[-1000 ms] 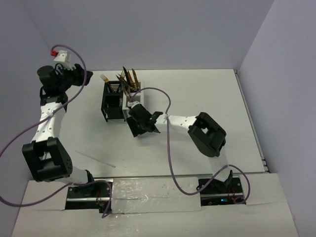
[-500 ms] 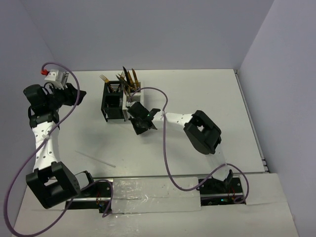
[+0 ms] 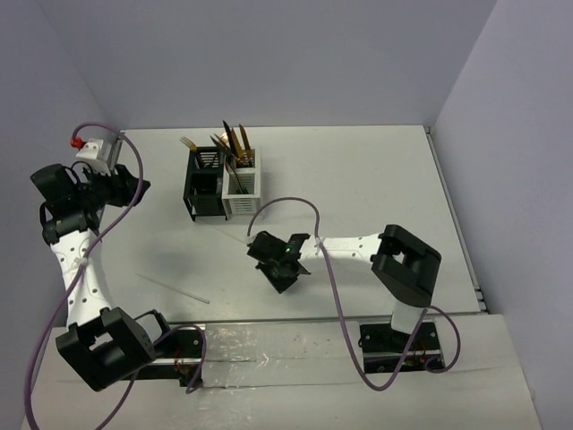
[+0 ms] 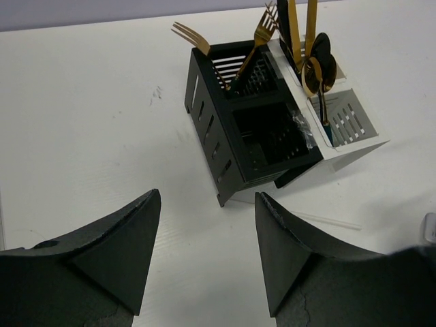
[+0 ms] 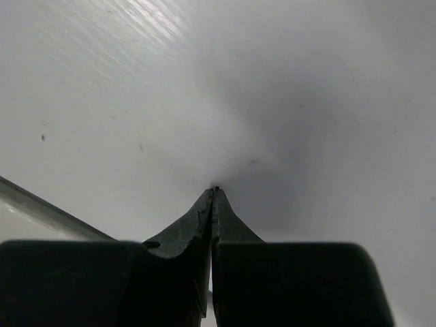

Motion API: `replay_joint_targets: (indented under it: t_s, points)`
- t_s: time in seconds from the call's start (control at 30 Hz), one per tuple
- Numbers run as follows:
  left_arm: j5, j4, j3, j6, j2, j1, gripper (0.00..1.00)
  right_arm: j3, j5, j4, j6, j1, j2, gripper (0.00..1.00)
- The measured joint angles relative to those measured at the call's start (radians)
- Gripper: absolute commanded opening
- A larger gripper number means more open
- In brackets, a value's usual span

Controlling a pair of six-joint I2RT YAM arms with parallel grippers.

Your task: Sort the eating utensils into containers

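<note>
The containers stand joined at the back of the table, the black caddy (image 3: 204, 184) left of the white caddy (image 3: 243, 180). The eating utensils stand upright in them. Gold forks (image 4: 261, 32) lean out of the black caddy (image 4: 253, 139). Gold and black spoons and knives (image 4: 315, 63) fill the white caddy (image 4: 346, 122), seen from above as a dark and gold bunch (image 3: 235, 143). My left gripper (image 4: 208, 197) hovers open and empty, left of the caddies (image 3: 136, 186). My right gripper (image 5: 215, 191) is shut on nothing, low over bare table in front of the caddies (image 3: 288, 274).
A thin clear stick (image 3: 174, 288) lies on the table near the left arm's base, and another shows past the left fingers (image 4: 328, 220). The purple cables loop over both arms. The table's right edge (image 3: 455, 224) runs along the wall.
My right gripper has shut and pulled back from the white caddy toward the near edge. The left arm has swung farther left, away from the caddies, still open.
</note>
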Motion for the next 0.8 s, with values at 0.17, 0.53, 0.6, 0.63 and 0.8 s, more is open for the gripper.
replay_joint_targets:
  t_s: [0.17, 0.53, 0.6, 0.63, 0.8]
  points:
    - [0.015, -0.039, 0.0, 0.019, -0.015, 0.009, 0.67, 0.027, 0.051, -0.09, -0.014, -0.013, -0.039, 0.47]
    - [0.022, -0.079, -0.004, 0.044, -0.099, 0.016, 0.67, 0.5, 0.083, -0.018, -0.191, -0.123, 0.195, 0.64]
    - [0.022, -0.094, -0.004, 0.058, -0.115, 0.016, 0.67, 0.563, 0.071, -0.02, -0.216, -0.142, 0.283, 0.64]
    - [0.022, -0.1, -0.004, 0.063, -0.119, 0.016, 0.67, 0.579, 0.064, -0.023, -0.224, -0.146, 0.316, 0.64]
    - [0.022, -0.12, -0.005, 0.074, -0.122, 0.022, 0.67, 0.609, 0.048, -0.039, -0.246, -0.148, 0.414, 0.62]
